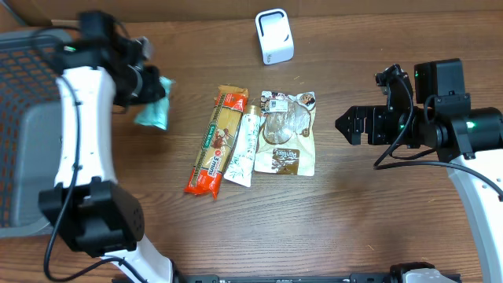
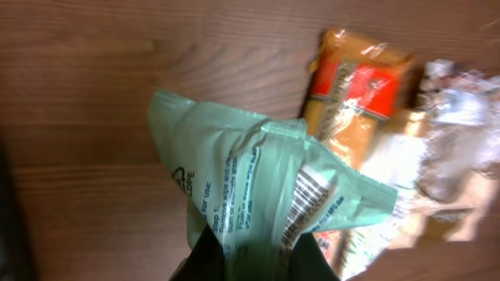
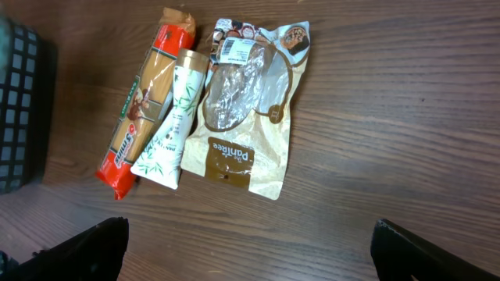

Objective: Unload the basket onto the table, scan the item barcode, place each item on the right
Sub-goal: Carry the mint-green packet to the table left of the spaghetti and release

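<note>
My left gripper is shut on a pale green plastic packet, held above the table at the left. In the left wrist view the green packet fills the middle, its barcode facing the camera, and the left gripper pinches its lower edge. A white barcode scanner stands at the back centre. My right gripper hangs open at the right, facing the items; the right wrist view shows the right gripper with nothing between its wide-apart fingers.
An orange-red pasta packet, a white tube and a beige snack bag lie side by side mid-table. A dark mesh basket sits at the left edge.
</note>
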Action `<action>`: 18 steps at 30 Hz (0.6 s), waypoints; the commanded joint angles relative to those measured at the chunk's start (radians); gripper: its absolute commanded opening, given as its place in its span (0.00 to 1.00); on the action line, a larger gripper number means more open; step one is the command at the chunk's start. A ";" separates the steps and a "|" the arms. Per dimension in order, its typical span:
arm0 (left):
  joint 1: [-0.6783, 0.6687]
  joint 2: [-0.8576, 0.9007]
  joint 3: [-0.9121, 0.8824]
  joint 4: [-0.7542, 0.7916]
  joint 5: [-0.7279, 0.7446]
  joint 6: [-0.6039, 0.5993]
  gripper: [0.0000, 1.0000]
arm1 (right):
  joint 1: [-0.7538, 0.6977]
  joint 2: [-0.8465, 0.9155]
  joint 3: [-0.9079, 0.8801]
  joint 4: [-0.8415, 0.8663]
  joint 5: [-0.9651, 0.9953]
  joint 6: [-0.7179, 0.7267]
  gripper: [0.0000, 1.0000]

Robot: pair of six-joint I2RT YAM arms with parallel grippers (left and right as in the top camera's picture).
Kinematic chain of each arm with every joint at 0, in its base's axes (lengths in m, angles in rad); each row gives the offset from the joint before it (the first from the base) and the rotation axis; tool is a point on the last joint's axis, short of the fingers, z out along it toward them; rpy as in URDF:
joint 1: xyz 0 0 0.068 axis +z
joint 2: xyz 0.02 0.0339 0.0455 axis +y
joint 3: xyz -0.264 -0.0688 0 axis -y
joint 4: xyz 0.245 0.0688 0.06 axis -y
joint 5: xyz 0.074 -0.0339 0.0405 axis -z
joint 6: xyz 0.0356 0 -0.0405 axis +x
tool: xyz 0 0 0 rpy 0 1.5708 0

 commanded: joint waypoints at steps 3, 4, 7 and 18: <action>-0.061 -0.015 -0.275 0.212 -0.091 -0.064 0.04 | 0.006 0.000 0.024 0.005 -0.001 -0.005 1.00; -0.067 -0.015 -0.325 0.260 -0.092 -0.073 0.04 | 0.006 0.000 0.024 0.005 -0.001 -0.005 1.00; -0.083 -0.015 -0.462 0.393 -0.084 -0.130 0.04 | 0.006 0.000 0.024 0.005 -0.001 -0.005 1.00; -0.196 -0.015 -0.772 0.768 -0.011 -0.280 0.05 | 0.006 0.000 0.024 0.005 -0.001 -0.005 1.00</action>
